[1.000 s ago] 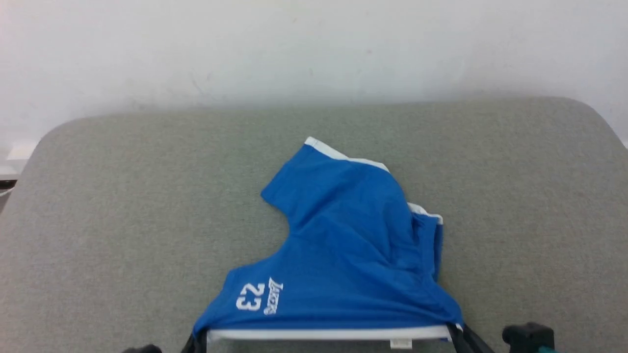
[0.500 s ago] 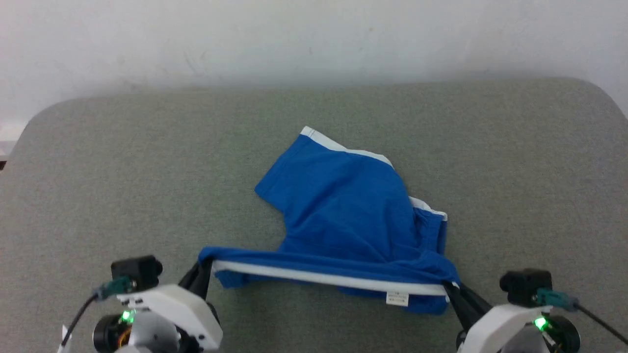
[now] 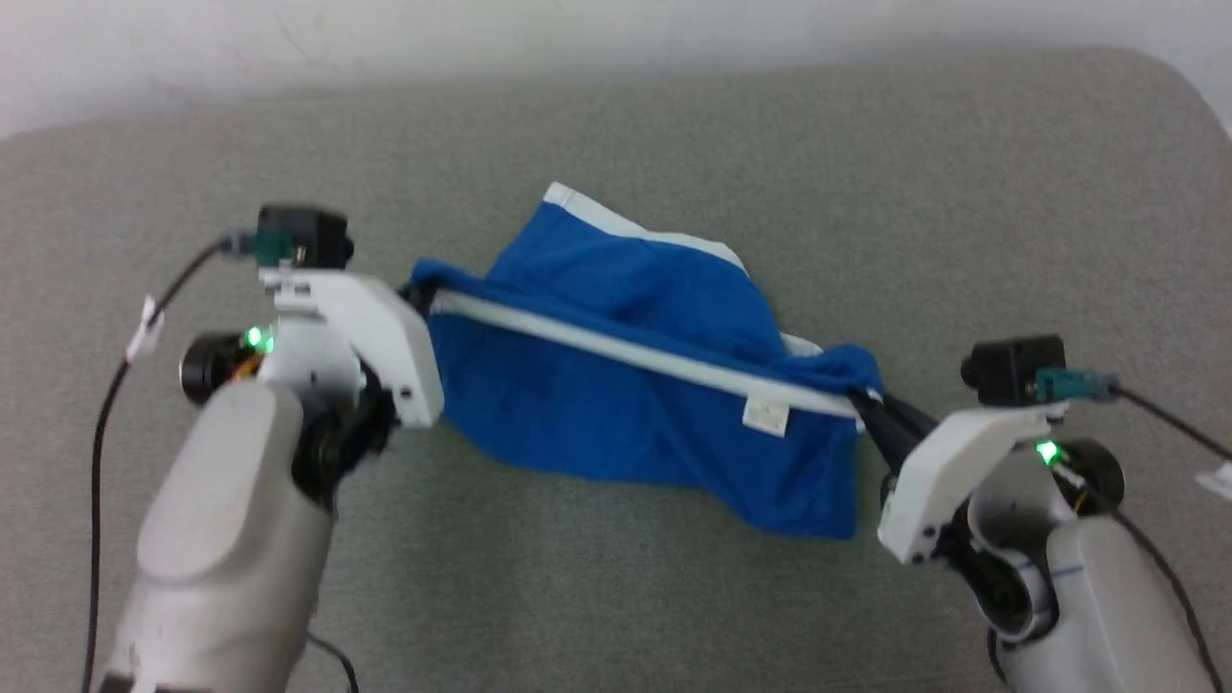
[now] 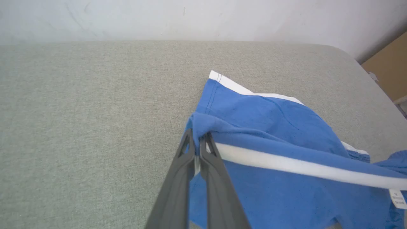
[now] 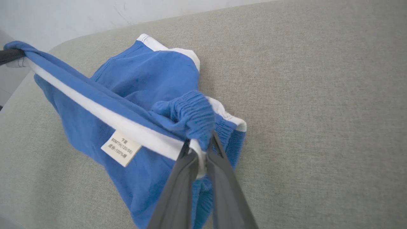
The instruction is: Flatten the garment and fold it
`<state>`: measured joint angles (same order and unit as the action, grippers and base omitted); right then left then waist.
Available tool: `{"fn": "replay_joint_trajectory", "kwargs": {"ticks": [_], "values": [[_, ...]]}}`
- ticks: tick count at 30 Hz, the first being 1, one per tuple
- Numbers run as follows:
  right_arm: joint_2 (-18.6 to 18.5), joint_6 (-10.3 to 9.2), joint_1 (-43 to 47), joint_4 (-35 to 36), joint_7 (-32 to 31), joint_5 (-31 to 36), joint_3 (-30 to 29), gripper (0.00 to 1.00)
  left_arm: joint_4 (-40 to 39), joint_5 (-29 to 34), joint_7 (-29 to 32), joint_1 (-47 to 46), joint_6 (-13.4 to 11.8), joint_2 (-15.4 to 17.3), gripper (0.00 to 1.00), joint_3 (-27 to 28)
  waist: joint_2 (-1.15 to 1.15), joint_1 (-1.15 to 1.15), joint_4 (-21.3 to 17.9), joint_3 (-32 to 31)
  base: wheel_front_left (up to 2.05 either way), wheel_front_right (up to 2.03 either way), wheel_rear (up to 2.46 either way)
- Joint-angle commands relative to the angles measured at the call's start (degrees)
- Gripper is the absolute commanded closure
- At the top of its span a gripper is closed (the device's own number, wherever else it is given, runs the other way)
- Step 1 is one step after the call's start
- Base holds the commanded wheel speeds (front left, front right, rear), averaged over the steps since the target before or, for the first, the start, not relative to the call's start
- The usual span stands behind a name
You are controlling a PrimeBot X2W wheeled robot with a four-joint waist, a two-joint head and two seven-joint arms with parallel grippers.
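Crumpled bright blue garment (image 3: 616,423), white-striped waistband (image 3: 626,351) stretched taut from 10 to 4 o'clock, small white label (image 3: 766,415) hanging near its 4 o'clock end

There is one blue garment (image 3: 597,404) on one grey surface (image 3: 616,597), with one white label (image 3: 766,416) at its 4 o'clock. Two grippers flank it: the left gripper (image 3: 419,294) at 9 o'clock, the right gripper (image 3: 866,409) at 3 o'clock.

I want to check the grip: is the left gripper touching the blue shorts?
Touching. The left wrist view shows the left gripper closed on the white-striped edge of the shorts, with fabric pinched between its two fingers.
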<state>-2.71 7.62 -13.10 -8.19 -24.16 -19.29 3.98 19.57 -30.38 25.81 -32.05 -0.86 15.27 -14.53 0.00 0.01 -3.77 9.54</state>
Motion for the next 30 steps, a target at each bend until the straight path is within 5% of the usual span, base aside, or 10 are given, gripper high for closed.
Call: {"fn": "replay_joint_trajectory", "kwargs": {"ticks": [1, 18, 19, 21, 22, 30], "values": [[-0.17, -0.13, -1.89, -0.92, 0.13, -0.76, -0.27, 1.00, 2.10, 1.10, 0.33, -3.10, 0.48, 0.29, 1.00, -0.53, 0.00, -0.01, -2.01, 3.31, 0.00, 0.00, 0.00], [-0.17, -0.13, -15.58, -12.79, 5.16, -5.10, 4.38, 1.00, 27.25, 4.12, -2.70, -25.76, 3.13, -2.51, 1.00, -3.60, 0.00, -0.01, -7.63, 13.14, 0.00, 0.00, 0.00], [-0.17, -0.13, -15.86, -13.50, 5.55, -5.41, 4.94, 0.93, 28.49, 3.88, -3.33, -26.14, 3.51, -2.84, 1.00, -3.58, 0.00, -0.01, -7.73, 13.28, 0.00, 0.00, 0.00], [-0.17, -0.13, -16.17, -14.68, 6.54, -5.94, 5.89, 0.60, 30.86, 2.98, -3.90, -26.60, 4.50, -3.56, 0.23, -3.45, 0.00, -0.01, -7.86, 13.40, 0.00, 0.00, 0.00], [-0.17, -0.13, -16.22, -15.17, 7.20, -5.84, 6.30, 0.00, 31.81, 2.69, -4.51, -26.74, 4.87, -3.75, 0.00, -3.40, 0.00, -0.01, -7.86, 13.35, 0.00, 0.00, 0.00], [-0.35, -0.13, -12.94, -16.07, 19.46, -1.62, 7.32, 0.00, 34.93, 0.04, -16.19, -24.69, 6.72, -5.64, 0.00, -1.75, 0.00, -0.01, -6.01, 10.13, 0.00, 0.00, 0.00]]}}
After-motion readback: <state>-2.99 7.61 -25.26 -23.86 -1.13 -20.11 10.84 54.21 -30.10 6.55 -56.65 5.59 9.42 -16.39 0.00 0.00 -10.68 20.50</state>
